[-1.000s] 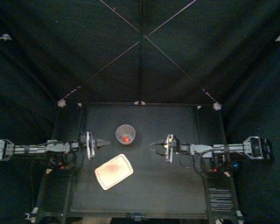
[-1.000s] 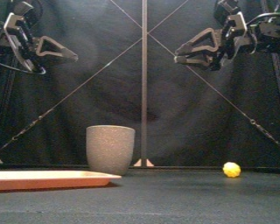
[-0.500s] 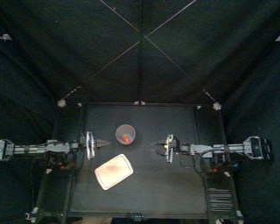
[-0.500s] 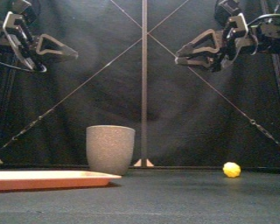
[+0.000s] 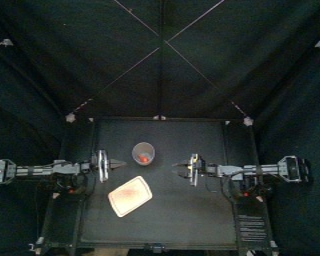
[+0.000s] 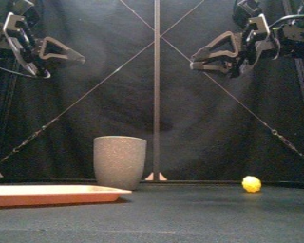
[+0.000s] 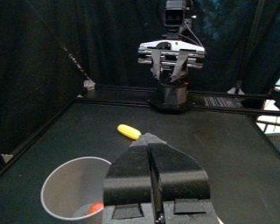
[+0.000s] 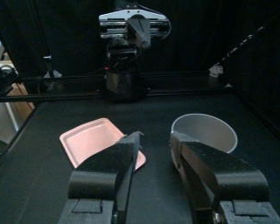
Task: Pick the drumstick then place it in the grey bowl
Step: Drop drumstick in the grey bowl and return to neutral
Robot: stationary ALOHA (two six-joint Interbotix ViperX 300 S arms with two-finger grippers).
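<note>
Reddish toy [image 5: 147, 156], probably your drumstick, in grey bowl [image 6: 119, 161] at twelve o'clock: likely light, slick; grip any narrow end. Left gripper [image 7: 150, 144] fingers together, right gripper [image 8: 157, 140] apart.

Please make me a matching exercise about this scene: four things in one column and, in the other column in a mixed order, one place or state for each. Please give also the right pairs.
Things:
1. cup
2. tray
3. yellow toy
4. right gripper

Descriptions:
A. open, held high
B. lies alone, far to the right
C. flat and pink, front left
D. upright, with a red thing inside

Pairs: 1-D, 2-C, 3-B, 4-A
</note>
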